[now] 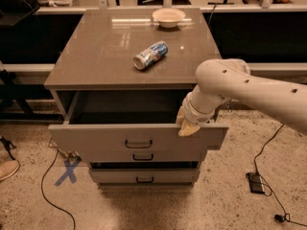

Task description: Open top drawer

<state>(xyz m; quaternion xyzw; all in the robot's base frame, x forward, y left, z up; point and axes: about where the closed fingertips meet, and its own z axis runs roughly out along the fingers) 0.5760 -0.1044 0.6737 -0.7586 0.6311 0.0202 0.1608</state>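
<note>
The top drawer (96, 138) of the grey-taupe cabinet is pulled out, its deep box open and dark inside, with a small black bar handle (138, 143) at the front's centre. My gripper (187, 127) hangs from the white arm at the drawer front's upper right edge, its pale fingertips (188, 130) against the top rim. Two narrower drawer fronts (144, 177) sit below it, the bottom one slightly open.
On the cabinet top (96, 47) lie a tipped can (150, 54) and a shallow bowl (168, 17) at the back. A blue X of tape (68, 170) marks the floor at left. Cables (48, 195) run over the floor; a power brick (255, 182) lies at right.
</note>
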